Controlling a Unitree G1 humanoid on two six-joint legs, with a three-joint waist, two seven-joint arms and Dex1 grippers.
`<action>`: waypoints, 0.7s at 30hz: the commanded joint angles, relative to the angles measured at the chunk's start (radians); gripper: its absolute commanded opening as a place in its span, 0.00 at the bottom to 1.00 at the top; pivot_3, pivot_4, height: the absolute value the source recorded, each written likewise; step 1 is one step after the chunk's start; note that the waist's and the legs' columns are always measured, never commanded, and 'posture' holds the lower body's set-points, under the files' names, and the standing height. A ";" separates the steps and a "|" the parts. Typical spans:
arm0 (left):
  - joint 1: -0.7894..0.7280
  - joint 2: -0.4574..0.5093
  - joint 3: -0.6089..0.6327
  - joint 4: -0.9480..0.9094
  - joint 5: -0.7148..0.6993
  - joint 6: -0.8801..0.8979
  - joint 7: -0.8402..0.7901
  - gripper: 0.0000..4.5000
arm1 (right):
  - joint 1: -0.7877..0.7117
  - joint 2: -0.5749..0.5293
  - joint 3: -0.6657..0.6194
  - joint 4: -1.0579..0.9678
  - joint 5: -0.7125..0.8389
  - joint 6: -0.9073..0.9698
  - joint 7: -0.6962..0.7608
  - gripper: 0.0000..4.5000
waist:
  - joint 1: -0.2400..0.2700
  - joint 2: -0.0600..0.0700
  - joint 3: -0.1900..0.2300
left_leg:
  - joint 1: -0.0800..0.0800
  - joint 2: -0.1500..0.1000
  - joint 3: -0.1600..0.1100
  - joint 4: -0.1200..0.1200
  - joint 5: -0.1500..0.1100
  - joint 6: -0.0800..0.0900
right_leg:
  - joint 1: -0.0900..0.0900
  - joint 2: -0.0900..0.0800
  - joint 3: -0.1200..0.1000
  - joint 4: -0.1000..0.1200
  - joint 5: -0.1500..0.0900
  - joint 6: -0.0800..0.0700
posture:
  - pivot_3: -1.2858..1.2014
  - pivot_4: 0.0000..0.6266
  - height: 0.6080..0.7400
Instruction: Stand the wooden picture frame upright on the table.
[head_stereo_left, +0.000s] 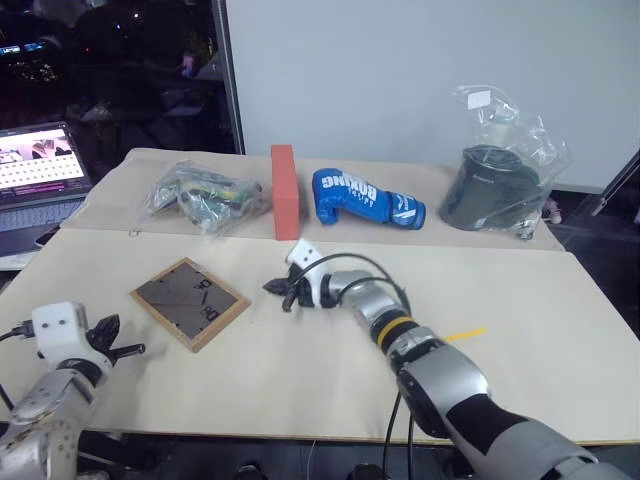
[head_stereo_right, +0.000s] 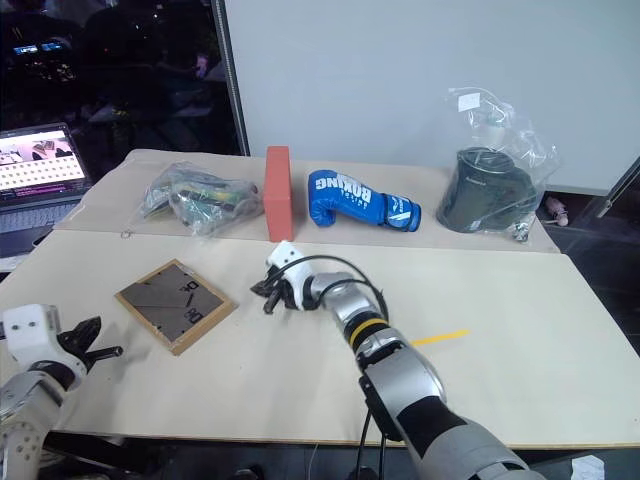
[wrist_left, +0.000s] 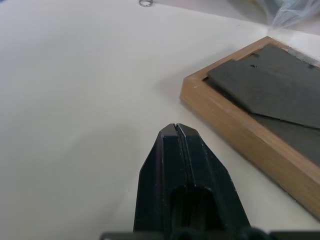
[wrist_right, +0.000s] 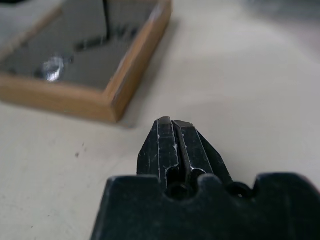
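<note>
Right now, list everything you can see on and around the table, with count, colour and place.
wooden picture frame: one, light wood with dark back up, flat on table's near board, left.
table: one, pale beige, two boards.
brick block: one, red-orange, upright, far board.
boxing glove: one, blue, right of block.
clear bag: one, greenish contents, left of block.
dark pot in plastic: one, far right.
yellow tape: one strip, near board.
laptop: one, open, off table's left.
left pincer: black, shut, near edge.
right pincer: black, shut, right of frame.
</note>
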 joint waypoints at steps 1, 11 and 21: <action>-0.012 -0.008 -0.030 0.005 0.052 -0.001 0.035 0.00 | -0.030 0.030 0.000 0.041 -0.060 -0.054 -0.101 0.01 | -0.001 0.000 0.000 | 0.000 0.000 0.000 0.000 0.000 0.000 | 0.000 0.000 0.000 0.000 0.000 0.000 | 0.52 0.24 0.92; -0.105 0.008 -0.101 0.099 0.082 -0.032 -0.038 0.00 | -0.021 0.147 -0.063 0.049 -0.039 -0.163 0.026 0.01 | -0.003 0.000 0.000 | 0.002 0.000 -0.001 -0.001 0.000 0.000 | 0.000 0.000 -0.001 0.002 0.000 0.000 | 0.52 0.24 0.92; -0.228 0.059 -0.329 0.188 0.121 -0.004 -0.267 0.00 | 0.089 0.159 -0.044 -0.111 0.049 -0.221 0.462 0.01 | 0.003 0.001 0.001 | 0.001 0.000 -0.001 -0.001 0.000 -0.001 | 0.001 0.000 -0.002 0.002 0.000 0.000 | 0.52 0.24 0.92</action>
